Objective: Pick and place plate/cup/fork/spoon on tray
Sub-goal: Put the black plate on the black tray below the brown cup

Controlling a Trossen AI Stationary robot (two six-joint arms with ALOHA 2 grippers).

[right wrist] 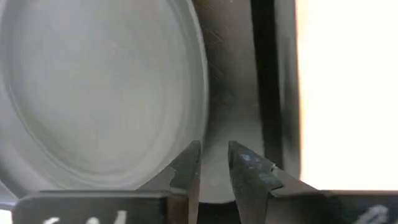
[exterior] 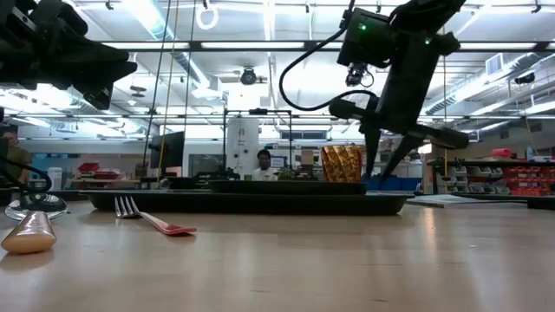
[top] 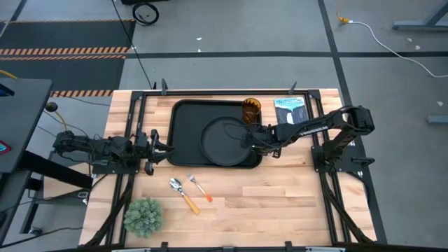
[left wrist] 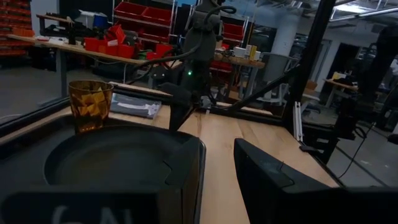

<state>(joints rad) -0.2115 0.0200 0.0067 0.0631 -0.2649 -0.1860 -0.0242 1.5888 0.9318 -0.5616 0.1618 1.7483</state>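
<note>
**Plate and cup on tray, cutlery on the bare table**

From overhead I see the tray [top: 183, 133] holding the plate [top: 222, 141] in its right half and the cup [top: 252, 110] in its far right corner. The fork [top: 199, 187] and spoon [top: 183, 194] lie side by side on the wood just in front of the tray, with a green plant ball [top: 143, 216] farther toward the front left. A packet [top: 290, 110] with print I cannot read lies right of the tray.

The right gripper [top: 246, 139] hangs over the plate's right rim. Its wrist view shows the gap: the fingers [right wrist: 247, 169] stand narrowly apart, holding nothing, above the tray floor beside the plate's edge [right wrist: 200, 81].

The left gripper [top: 162, 148] waits at the tray's left edge; its wrist view shows its fingers [left wrist: 180, 163] a little apart.

The low view alone shows a person [exterior: 264, 163] in the room behind the tray, and the right gripper clear above the tray.
</note>
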